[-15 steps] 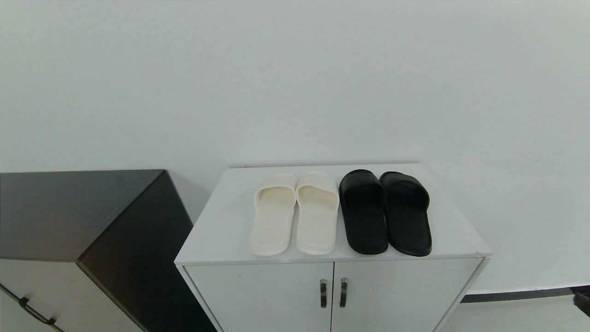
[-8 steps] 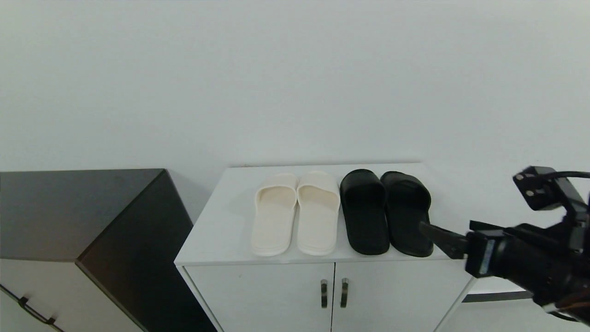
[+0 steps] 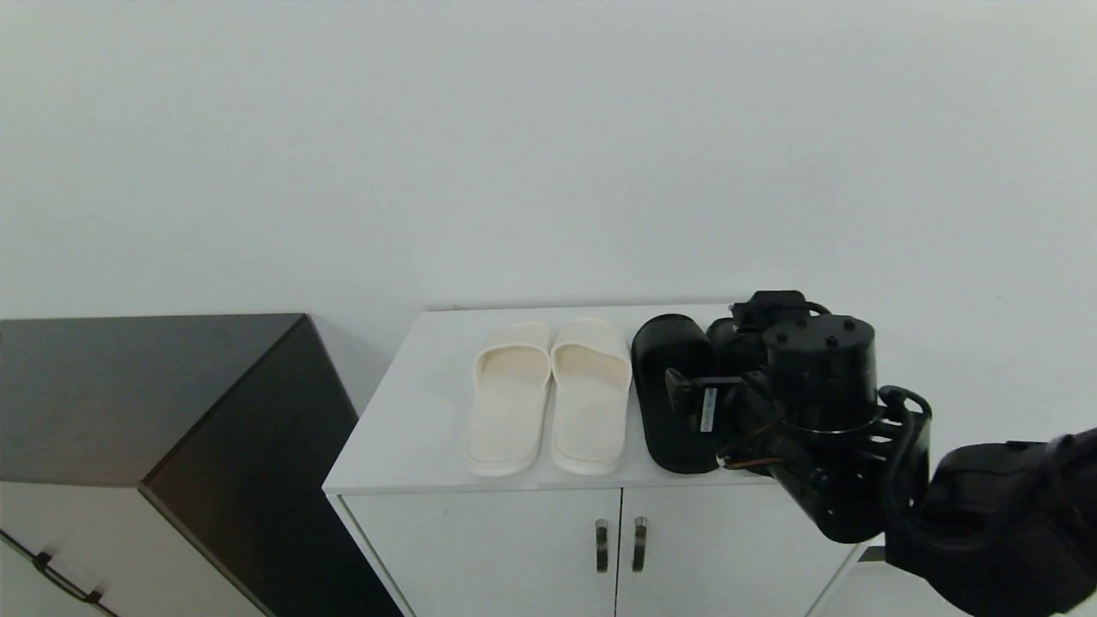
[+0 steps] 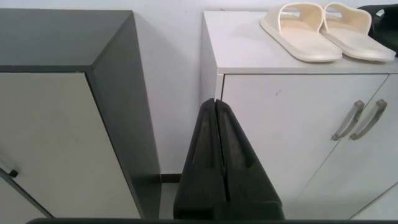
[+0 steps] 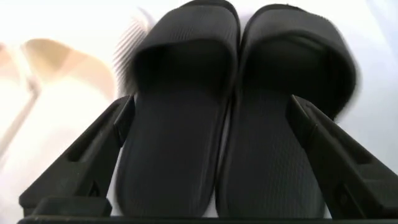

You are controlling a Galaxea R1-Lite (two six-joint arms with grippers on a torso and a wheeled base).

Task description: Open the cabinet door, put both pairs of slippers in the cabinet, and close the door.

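Hovering spread wide, the right hand [image 5: 210, 109] flanks the black slippers [image 5: 180, 56] on both sides atop the cabinet [image 3: 411, 420].

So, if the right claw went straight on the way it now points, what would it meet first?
Probably the black slippers: the open right claw points at the pair, a finger to each side, though depth is unclear.

No text reads; the label [image 3: 708, 410] on the right gripper [image 5: 208, 167] seems printed.
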